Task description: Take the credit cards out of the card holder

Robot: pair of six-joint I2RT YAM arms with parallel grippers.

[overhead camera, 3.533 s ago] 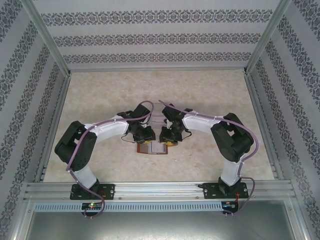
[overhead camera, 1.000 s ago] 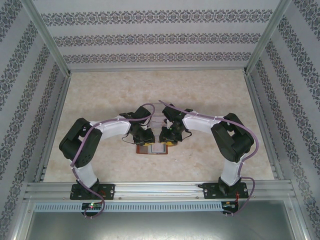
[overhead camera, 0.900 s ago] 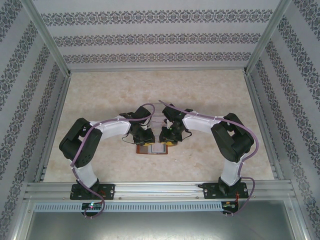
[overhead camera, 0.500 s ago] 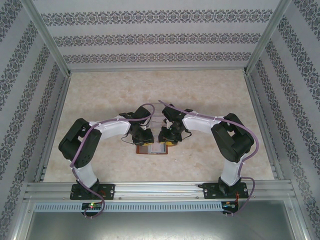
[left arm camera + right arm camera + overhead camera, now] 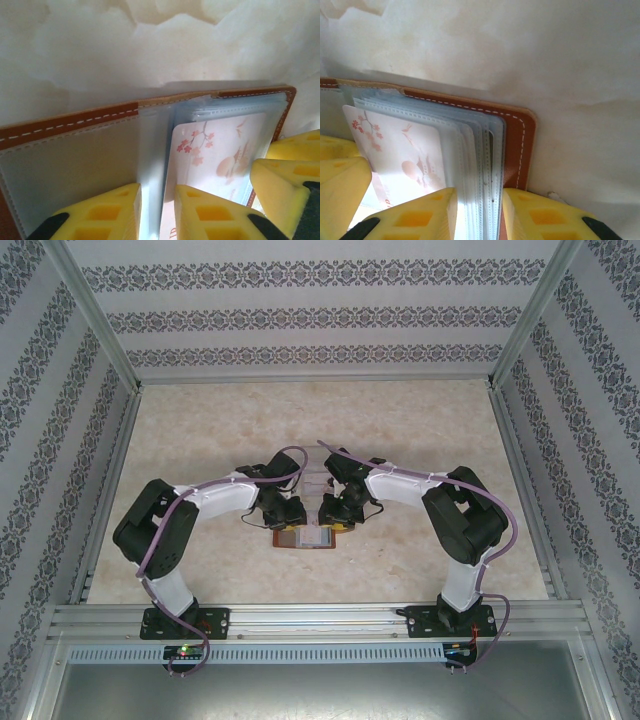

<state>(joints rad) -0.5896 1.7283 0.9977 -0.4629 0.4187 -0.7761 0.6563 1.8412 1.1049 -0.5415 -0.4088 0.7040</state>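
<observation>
The card holder (image 5: 305, 538) lies open on the table between both arms, brown leather with white stitching (image 5: 70, 125) and a fan of clear sleeves (image 5: 480, 150). One credit card (image 5: 220, 150), pale with pink blossom print, sits in a sleeve, its top part showing (image 5: 405, 150). My left gripper (image 5: 156, 190) stands narrowly open over the sleeve's fold and the card's left edge, one finger over the grey pocket and one over the card. My right gripper (image 5: 479, 192) is partly open over the sleeve stack at the holder's right end, and its fingers (image 5: 282, 182) show beside the card.
A small clear object (image 5: 316, 482) stands just behind the two grippers. Marble-look tabletop (image 5: 420, 430) stretches open behind and to both sides. Patterned walls and a metal frame (image 5: 100, 490) enclose it.
The left arm's elbow has shifted slightly to the left. Both grippers stay down on the open card holder, which has not moved.
</observation>
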